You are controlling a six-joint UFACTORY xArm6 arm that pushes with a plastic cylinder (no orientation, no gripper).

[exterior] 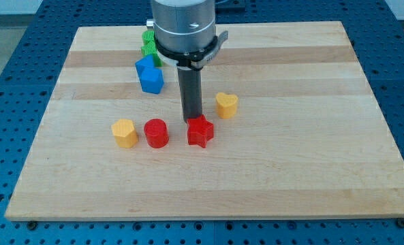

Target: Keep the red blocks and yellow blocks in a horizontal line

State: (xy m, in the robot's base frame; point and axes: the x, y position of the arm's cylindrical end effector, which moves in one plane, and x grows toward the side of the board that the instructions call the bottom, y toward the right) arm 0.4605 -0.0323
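Note:
A yellow hexagon-like block (125, 133), a red cylinder (156, 133) and a red star block (200, 131) stand in a rough row across the middle of the board. A yellow heart-shaped block (226, 105) sits apart, up and to the right of the star. My tip (193, 120) is just behind the red star's upper left edge, touching or nearly touching it, with the yellow heart to its right.
Blue blocks (149, 74) and green blocks (149, 44) are clustered near the view's top, partly hidden behind the arm's grey body (183, 24). The wooden board (311, 156) lies on a blue perforated table.

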